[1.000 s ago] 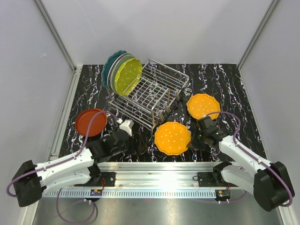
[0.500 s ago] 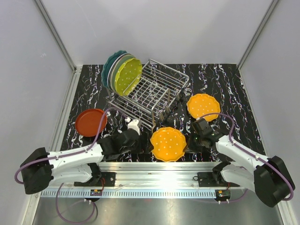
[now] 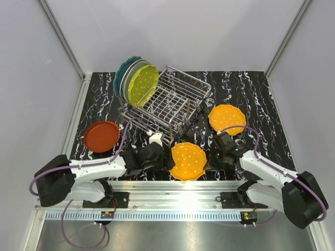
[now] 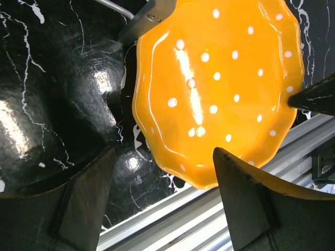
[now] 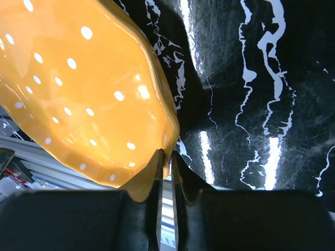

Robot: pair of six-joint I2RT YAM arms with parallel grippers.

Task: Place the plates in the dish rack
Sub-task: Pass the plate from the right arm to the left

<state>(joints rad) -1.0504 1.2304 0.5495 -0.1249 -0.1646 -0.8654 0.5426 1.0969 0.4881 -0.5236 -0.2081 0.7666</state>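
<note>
While the right gripper [image 5: 166, 157] is pinching the scalloped rim of a dotted orange plate [image 4: 220, 89] between its pressed-together fingertips, that plate is hanging at a tilt over the black marbled table [image 3: 251, 94], reaching away from the fingers toward the other arm. Its lower edge is overlapping the metal rail [image 4: 172, 219] at the table's near side. The left gripper [image 4: 163, 154] is hovering with its jaws spread wide and nothing clasped. The plate's opposite rim is lying just ahead of it, in line with the gap between its two fingers; whether either finger is touching the rim cannot be told. A second dotted orange plate [image 3: 227, 118] is resting flat just beyond the right gripper. A red-orange plate [image 3: 101, 136] is lying well off to the left gripper's outer side. The dish rack [image 3: 172, 104] is standing beyond the left gripper, with a row of plates [image 3: 137, 81] leaning upright at its left end.
</note>
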